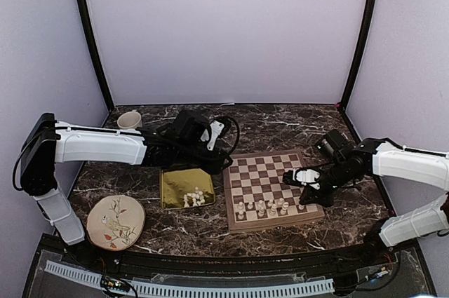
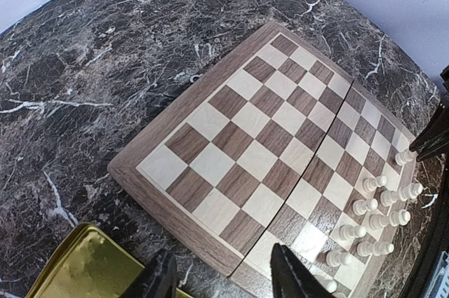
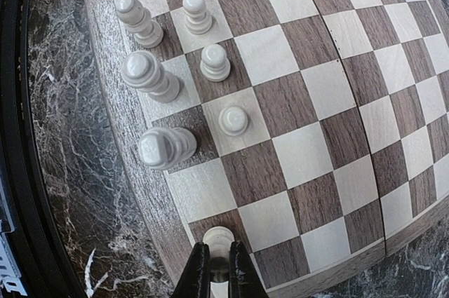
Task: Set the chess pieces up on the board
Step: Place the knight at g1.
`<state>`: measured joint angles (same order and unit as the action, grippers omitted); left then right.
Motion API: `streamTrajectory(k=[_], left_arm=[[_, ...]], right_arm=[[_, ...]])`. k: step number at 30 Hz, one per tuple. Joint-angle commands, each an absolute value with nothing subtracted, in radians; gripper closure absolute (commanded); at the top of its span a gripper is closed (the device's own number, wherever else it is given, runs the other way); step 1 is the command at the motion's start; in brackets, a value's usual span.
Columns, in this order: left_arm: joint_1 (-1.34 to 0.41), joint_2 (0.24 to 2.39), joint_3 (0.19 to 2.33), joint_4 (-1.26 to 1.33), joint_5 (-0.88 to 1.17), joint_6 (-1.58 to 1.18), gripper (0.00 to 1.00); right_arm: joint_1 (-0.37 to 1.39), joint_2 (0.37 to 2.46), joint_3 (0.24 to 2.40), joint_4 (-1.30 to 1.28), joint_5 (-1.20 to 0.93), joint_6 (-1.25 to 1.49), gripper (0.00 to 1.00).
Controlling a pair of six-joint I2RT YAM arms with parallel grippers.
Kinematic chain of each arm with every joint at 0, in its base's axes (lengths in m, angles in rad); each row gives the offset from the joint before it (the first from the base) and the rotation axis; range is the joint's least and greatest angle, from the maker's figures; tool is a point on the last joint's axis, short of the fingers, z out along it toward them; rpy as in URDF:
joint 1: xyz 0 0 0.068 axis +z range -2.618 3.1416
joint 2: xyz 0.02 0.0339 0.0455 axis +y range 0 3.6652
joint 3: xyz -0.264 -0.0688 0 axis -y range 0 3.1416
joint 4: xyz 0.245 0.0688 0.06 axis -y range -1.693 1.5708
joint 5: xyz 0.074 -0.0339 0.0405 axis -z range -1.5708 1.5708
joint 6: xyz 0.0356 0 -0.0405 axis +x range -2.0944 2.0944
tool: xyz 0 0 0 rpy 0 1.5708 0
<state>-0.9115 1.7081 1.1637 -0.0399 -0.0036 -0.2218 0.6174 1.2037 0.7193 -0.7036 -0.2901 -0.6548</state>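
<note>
Piece (image 3: 219, 236) is clamped in the right gripper (image 3: 219, 268), low over a board (image 3: 302, 109) edge square, apparently to extend the pieces (image 3: 214, 62) ahead of it; left gripper (image 2: 223, 275) hangs parted, empty.

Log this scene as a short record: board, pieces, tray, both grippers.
board: wooden, checkered
board pieces: about ten, in the near rows
tray: gold, left of board, holds spare pieces
left gripper: open, empty, by board's left edge
right gripper: shut on a piece at board's right
</note>
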Motion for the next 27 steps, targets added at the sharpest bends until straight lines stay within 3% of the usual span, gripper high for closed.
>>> streamTrajectory(k=[1,12,19,24,27], left_arm=[[-0.905,1.708,1.193,-0.058,0.003,-0.231,0.52],[-0.905,1.713,1.192,-0.057,0.007,-0.232,0.52],[-0.905,1.712,1.19,-0.067,0.003,-0.238,0.52],[-0.901,1.696,1.191,-0.126,-0.026,-0.252,0.52],[-0.891,1.661,1.169,-0.165,-0.048,-0.262,0.52]], right_arm=[[0.627,1.209,0.705,-0.675,-0.289,-0.652,1.0],[0.627,1.22,0.698,-0.684,-0.291,-0.662,0.98],[0.627,1.22,0.71,-0.685,-0.295,-0.639,0.84],[0.626,1.192,0.826,-0.758,-0.348,-0.585,0.63],[0.624,1.172,0.897,-0.784,-0.352,-0.579,0.57]])
